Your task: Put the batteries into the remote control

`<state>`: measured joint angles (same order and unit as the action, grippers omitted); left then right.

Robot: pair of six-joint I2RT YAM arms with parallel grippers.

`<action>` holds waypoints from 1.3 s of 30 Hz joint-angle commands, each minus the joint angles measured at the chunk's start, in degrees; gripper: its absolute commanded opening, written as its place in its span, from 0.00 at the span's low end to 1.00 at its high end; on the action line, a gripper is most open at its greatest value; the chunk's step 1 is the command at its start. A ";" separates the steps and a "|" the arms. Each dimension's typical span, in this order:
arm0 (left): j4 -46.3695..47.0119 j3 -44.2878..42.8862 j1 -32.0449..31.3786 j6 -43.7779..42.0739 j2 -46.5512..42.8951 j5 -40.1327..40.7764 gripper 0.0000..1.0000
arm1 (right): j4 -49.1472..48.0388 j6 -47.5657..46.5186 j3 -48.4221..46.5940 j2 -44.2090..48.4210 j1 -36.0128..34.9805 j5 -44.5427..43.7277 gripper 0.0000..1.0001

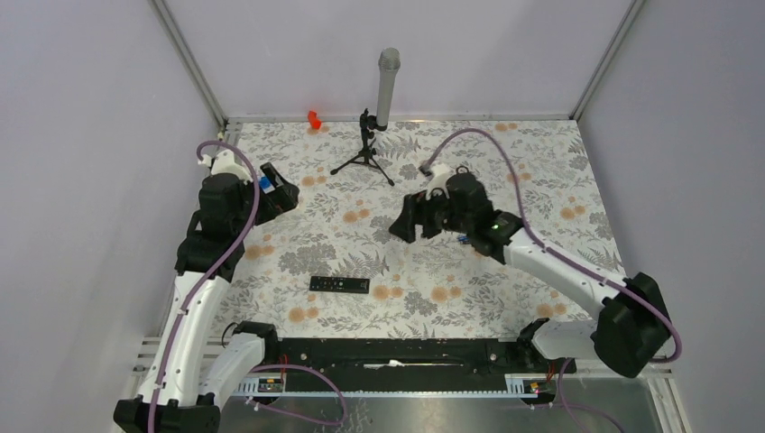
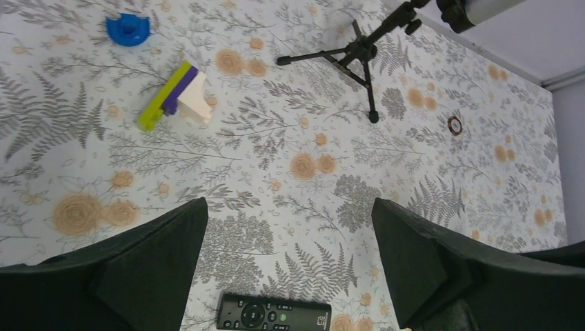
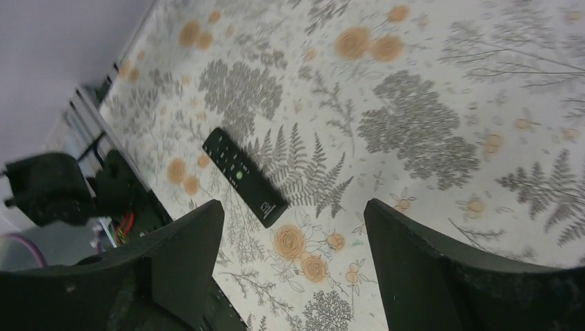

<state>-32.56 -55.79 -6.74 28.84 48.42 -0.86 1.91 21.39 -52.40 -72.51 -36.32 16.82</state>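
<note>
The remote control [image 1: 339, 285] is a slim black bar lying flat, buttons up, near the front middle of the table. It also shows in the left wrist view [image 2: 274, 314] and the right wrist view [image 3: 243, 176]. My left gripper [image 1: 281, 195] [image 2: 288, 207] is open and empty, raised at the back left, far from the remote. My right gripper [image 1: 408, 222] [image 3: 293, 205] is open and empty, above the middle of the table, behind and to the right of the remote. A tiny blue bit [image 1: 463, 239] shows under the right wrist; I cannot tell if it is the batteries.
A black tripod stand [image 1: 364, 155] [image 2: 360, 49] holding a grey microphone [image 1: 387, 83] stands at the back middle. A blue lump [image 2: 127, 29] and a green, purple and white block [image 2: 174, 96] lie at the back left. A small red piece [image 1: 313, 118] sits by the back wall.
</note>
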 commanded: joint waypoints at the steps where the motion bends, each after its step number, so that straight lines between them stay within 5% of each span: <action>1: 1.74 -0.54 0.41 -0.06 -4.31 8.43 0.99 | -7.51 -12.50 0.81 -3.92 -10.67 -1.76 0.84; 11: 1.83 0.55 0.41 -2.42 -9.43 10.98 0.99 | -14.39 -34.39 3.31 -15.74 -20.34 -0.55 0.87; 24: 9.11 9.08 0.41 -1.25 -14.71 8.19 0.99 | -7.25 -41.60 -7.96 -32.66 -22.30 2.77 0.85; 33: 11.18 10.67 0.41 -2.04 -16.94 12.80 0.99 | 4.03 -42.28 -16.35 -40.21 -22.75 2.45 0.65; 39: 11.13 11.18 0.41 -2.08 -17.68 13.18 0.99 | 4.25 -45.88 -16.16 -40.99 -24.35 1.39 0.73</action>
<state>-25.17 -45.04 -6.66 27.27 31.57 10.39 2.04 -21.28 -67.61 -111.77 -59.00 18.87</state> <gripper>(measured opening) 0.986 0.714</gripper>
